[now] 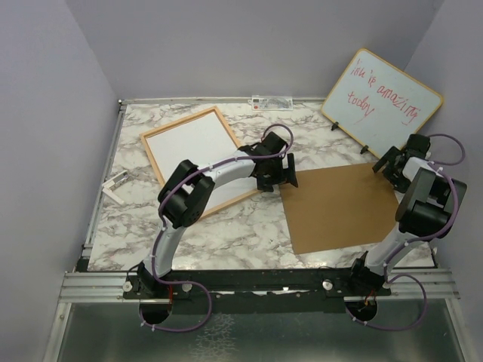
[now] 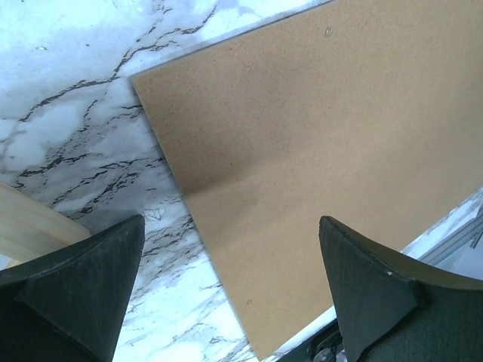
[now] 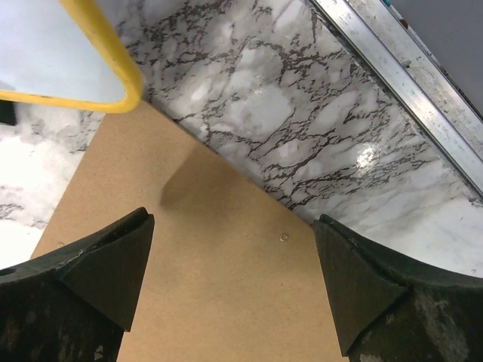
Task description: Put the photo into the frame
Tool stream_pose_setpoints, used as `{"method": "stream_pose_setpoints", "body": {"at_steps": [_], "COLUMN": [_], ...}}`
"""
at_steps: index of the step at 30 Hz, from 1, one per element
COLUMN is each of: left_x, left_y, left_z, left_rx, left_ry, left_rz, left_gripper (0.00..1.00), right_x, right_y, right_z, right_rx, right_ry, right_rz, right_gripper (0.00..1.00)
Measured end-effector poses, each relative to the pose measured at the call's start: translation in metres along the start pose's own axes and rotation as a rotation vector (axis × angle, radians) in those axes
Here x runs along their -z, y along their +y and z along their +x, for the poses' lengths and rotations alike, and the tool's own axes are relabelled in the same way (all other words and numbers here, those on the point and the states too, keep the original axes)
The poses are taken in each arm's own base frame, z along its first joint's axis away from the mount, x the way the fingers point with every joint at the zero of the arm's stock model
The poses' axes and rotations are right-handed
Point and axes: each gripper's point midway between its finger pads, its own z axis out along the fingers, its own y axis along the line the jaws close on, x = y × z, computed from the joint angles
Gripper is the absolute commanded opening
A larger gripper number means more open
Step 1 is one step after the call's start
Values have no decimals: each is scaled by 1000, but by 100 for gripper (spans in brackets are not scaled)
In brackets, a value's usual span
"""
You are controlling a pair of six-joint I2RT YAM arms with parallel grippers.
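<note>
The frame (image 1: 153, 151), thin light wood, lies flat at the back left; its opening (image 1: 195, 151) shows plain white. I cannot tell whether that white sheet is the photo's back; no printed picture shows in any view. My left gripper (image 1: 278, 175) hangs open over the left corner of a plain brown backing board (image 1: 343, 207), nothing between its fingers (image 2: 90, 286). In the left wrist view a corner of the frame (image 2: 30, 219) shows at the left. My right gripper (image 1: 392, 162) is open above the board's far right corner (image 3: 219, 256).
A yellow-edged whiteboard (image 1: 381, 98) with red writing leans at the back right; its rim (image 3: 106, 68) is close to my right gripper. A small white object (image 1: 115, 185) lies at the left edge. A metal rail (image 3: 407, 83) borders the marble table (image 1: 226, 234).
</note>
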Motion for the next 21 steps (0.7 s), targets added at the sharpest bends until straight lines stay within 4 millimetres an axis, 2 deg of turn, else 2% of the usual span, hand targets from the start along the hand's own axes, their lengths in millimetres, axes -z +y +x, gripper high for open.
{"method": "stream_pose_setpoints", "body": {"at_steps": [8,14,21], "left_x": [-1,-3,-9], "left_y": [0,-4,-21], "left_z": [0,0,8], "left_rx": [10,12,1], "left_ry": [-12,8,54], "left_rz": [-18,-7,59], "left_gripper": [99,99,97], "right_x": [-5,-9,-6], "right_y": [-8,9,25], "right_z": [2,-4,-1], "right_rx": [74,83,73], "right_ry": [10,21,9], "right_rz": [5,-88,-222], "right_gripper": [92,91,90]}}
